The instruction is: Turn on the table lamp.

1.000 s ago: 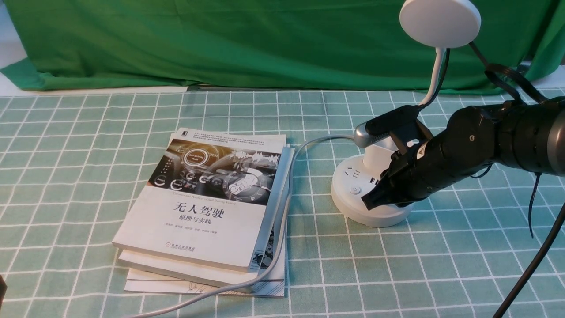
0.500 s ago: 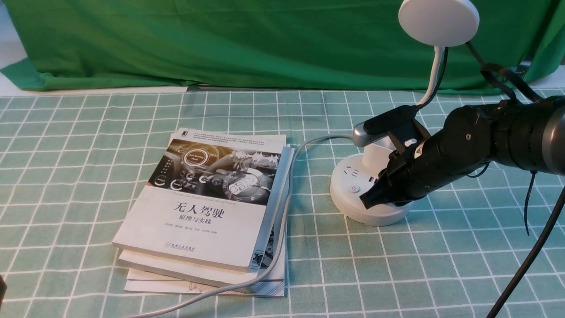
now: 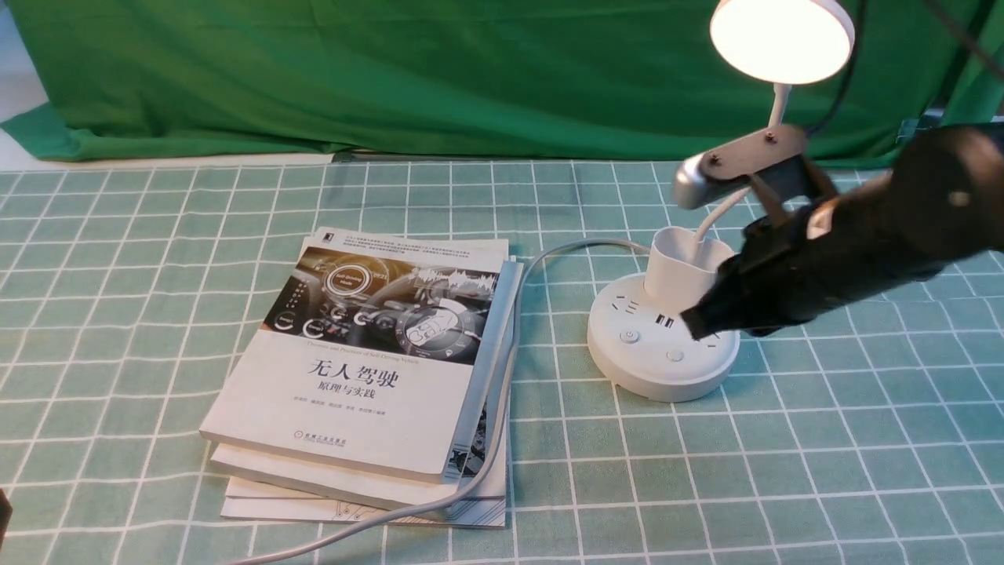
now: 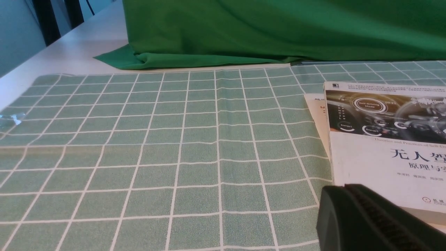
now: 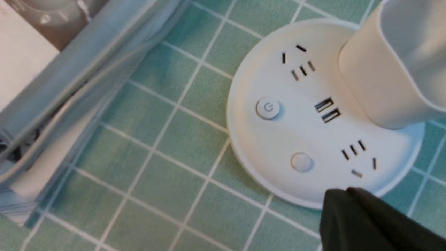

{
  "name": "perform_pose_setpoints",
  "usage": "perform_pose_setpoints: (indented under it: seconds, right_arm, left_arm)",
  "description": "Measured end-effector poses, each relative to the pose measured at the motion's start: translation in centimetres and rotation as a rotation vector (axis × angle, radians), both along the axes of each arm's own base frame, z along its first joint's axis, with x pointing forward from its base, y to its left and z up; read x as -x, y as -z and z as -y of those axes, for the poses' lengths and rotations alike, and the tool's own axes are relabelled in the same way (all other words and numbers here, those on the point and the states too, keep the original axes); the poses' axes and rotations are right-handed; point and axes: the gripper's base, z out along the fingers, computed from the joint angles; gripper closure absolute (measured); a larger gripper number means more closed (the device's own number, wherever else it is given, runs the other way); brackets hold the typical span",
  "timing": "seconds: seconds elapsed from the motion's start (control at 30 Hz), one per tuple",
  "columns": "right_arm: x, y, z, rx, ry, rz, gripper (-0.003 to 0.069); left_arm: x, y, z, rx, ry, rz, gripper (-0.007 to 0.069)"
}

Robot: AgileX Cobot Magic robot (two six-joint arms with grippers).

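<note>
Wrinkled green fabric backdrop (image 3: 392, 78) drapes down behind pale-green, white-gridded tablecloth (image 3: 118, 314). Bare white worktop (image 4: 80, 52) exposed beside the backdrop's bunched hem.

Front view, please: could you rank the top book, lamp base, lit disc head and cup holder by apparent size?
1. top book
2. lamp base and disc head: similar width, head cropped by the frame edge; unranked
3. cup holder

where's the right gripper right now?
Front view, right side: the right gripper hangs over the right part of the table lamp's base, beside its cup-shaped holder.
</note>
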Motion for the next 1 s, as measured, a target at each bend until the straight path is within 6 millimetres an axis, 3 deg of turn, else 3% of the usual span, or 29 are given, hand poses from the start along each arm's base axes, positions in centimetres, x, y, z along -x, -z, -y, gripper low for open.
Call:
perform_pose_setpoints:
  seconds: [0.13,0.27,0.43,0.57,0.7,0.8,1.0]
  right_arm:
    - [3.7,-1.2,1.7,-0.013,0.003,0.020,0.0626]
    - [9.5,-2.9,4.3,-0.050,0.001,0.096,0.0624]
    - [15.3,-5.9,7.0,-0.156,0.018,0.286,0.0609]
    - [18.6,-7.4,8.7,-0.245,0.047,0.492,0.0592]
    - [20.5,-7.5,9.8,-0.274,0.050,0.620,0.0583]
    - [21.8,-6.4,10.4,-0.284,0.049,0.655,0.0579]
    - [22.6,-5.1,10.9,-0.328,0.070,0.706,0.0557]
  left_arm:
    - [0.0,0.0,0.0,0.000,0.000,0.000,0.0603]
    - [0.0,0.0,0.0,0.000,0.000,0.000,0.0603]
    - [0.0,0.0,0.0,0.000,0.000,0.000,0.0603]
    - [0.0,0.0,0.0,0.000,0.000,0.000,0.0603]
    - [0.0,0.0,0.0,0.000,0.000,0.000,0.0603]
    - [0.0,0.0,0.0,0.000,0.000,0.000,0.0603]
    - [0.0,0.0,0.0,0.000,0.000,0.000,0.0603]
